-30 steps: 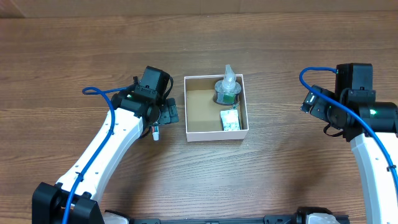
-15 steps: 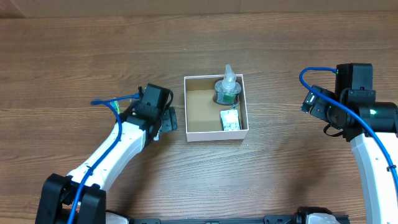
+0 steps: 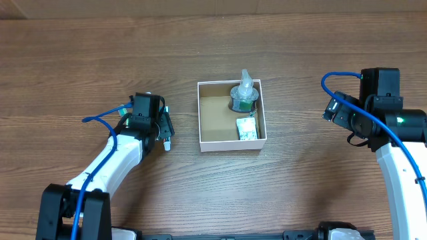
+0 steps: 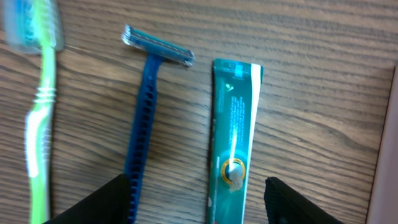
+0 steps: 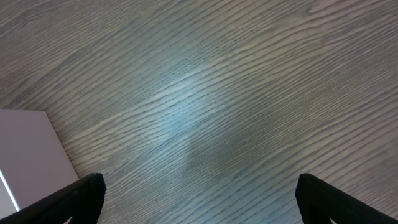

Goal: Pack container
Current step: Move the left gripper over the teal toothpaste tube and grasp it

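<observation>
The container [image 3: 199, 120] is a shallow white-walled box with a brown inside at the table's middle. It holds a clear bottle with a green label [image 3: 244, 95] and a small white-green packet [image 3: 247, 129]. My left gripper [image 3: 165, 127] is open just left of the box. In the left wrist view it [image 4: 196, 208] hovers over a teal toothpaste tube [image 4: 233, 143] and a blue razor [image 4: 144, 118], with a green toothbrush [image 4: 38, 124] further left. The box wall [image 4: 390, 155] shows at the right edge. My right gripper [image 3: 333, 110] is open and empty, right of the box [image 5: 25, 149].
The left arm hides the three loose items in the overhead view; only small bits of them peek out around the gripper. The right wrist view shows its open fingers [image 5: 199, 199] over bare wood.
My left arm has drawn back down and to the left, away from the box's upper left corner. The right arm has not moved.
</observation>
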### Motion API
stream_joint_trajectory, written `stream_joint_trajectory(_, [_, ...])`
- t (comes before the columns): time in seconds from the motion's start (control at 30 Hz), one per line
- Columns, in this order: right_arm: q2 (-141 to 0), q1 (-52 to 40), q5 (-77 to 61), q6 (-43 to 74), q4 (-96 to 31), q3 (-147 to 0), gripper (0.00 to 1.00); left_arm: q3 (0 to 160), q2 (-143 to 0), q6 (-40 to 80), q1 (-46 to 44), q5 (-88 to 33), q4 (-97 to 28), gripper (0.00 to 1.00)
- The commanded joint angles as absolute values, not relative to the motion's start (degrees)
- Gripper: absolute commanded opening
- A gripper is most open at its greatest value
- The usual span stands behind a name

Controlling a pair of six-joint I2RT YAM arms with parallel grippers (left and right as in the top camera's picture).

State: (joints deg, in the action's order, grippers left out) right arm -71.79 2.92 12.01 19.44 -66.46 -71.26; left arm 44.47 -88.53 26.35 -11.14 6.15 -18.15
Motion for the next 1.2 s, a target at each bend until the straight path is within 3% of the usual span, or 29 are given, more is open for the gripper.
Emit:
stream_joint_trajectory(0.0, [-71.4,3.0,12.4,19.5,-66.2,-72.4,1.0,43.9,-92.1,25.3,-11.0,4.2,-17.3,0.65])
stream_joint_trajectory(0.23, [-71.4,3.0,12.4,19.5,-66.2,-72.4,1.0,43.9,-97.3,25.3,-11.2,2.7,-15.7,0.6])
stream_joint_trajectory(0.47, [-71.4,3.0,12.4,19.5,-66.2,-72.4,1.0,46.5,-97.3,22.4,-13.3,2.7,-16.9,0.63])
stream_joint_trajectory(0.73, [-71.4,3.0,12.4,19.5,-66.2,-72.4,1.0,55.5,-97.3,21.9,-15.1,10.8,-30.9,0.72])
stream_joint_trajectory(0.9, [-71.4,3.0,12.4,19.5,-66.2,-72.4,1.0,56.0,-97.4,21.8,-15.2,6.5,-31.0,0.7])
stream_joint_trajectory(1.03, [-71.4,3.0,12.4,19.5,-66.2,-72.4,1.0,55.8,-97.8,21.9,-15.5,6.1,-30.7,0.63])
stream_joint_trajectory(1.17, [-71.4,3.0,12.4,19.5,-66.2,-72.4,1.0,55.0,-100.1,22.3,-15.6,6.1,-29.5,0.65])
